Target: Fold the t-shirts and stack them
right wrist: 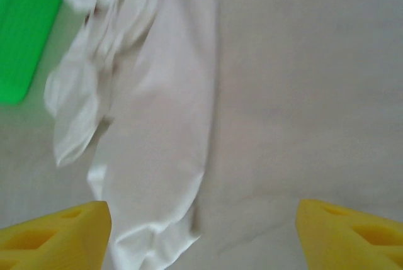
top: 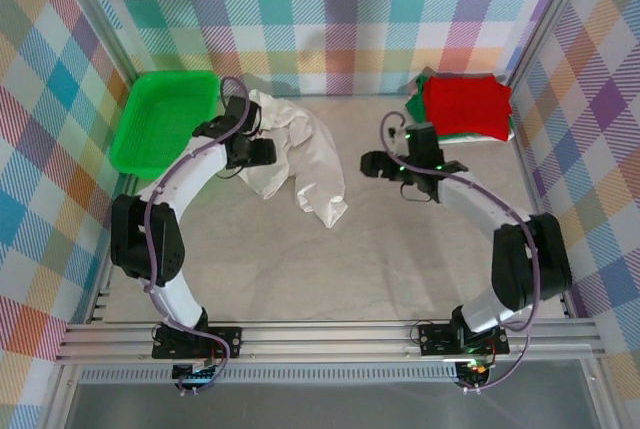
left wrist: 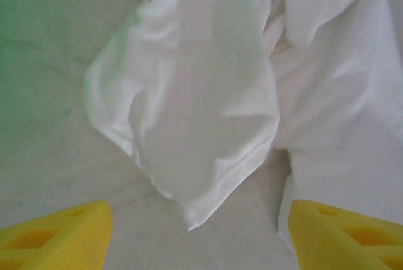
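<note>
The white t-shirt [top: 300, 164] lies crumpled on the surface [top: 330, 269], left of centre and near the green tray [top: 165, 119]. The left tool [top: 255, 151] hangs over the shirt's left part, its fingers [left wrist: 56, 232] wide apart with nothing between them. The right tool [top: 372, 164] sits just right of the shirt, also spread and empty. In the far right corner a folded red t-shirt [top: 466, 104] rests on a green t-shirt [top: 415, 97] — well apart from the white one.

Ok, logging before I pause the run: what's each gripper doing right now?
Left gripper: open, holding nothing.
Right gripper: open, holding nothing.
</note>
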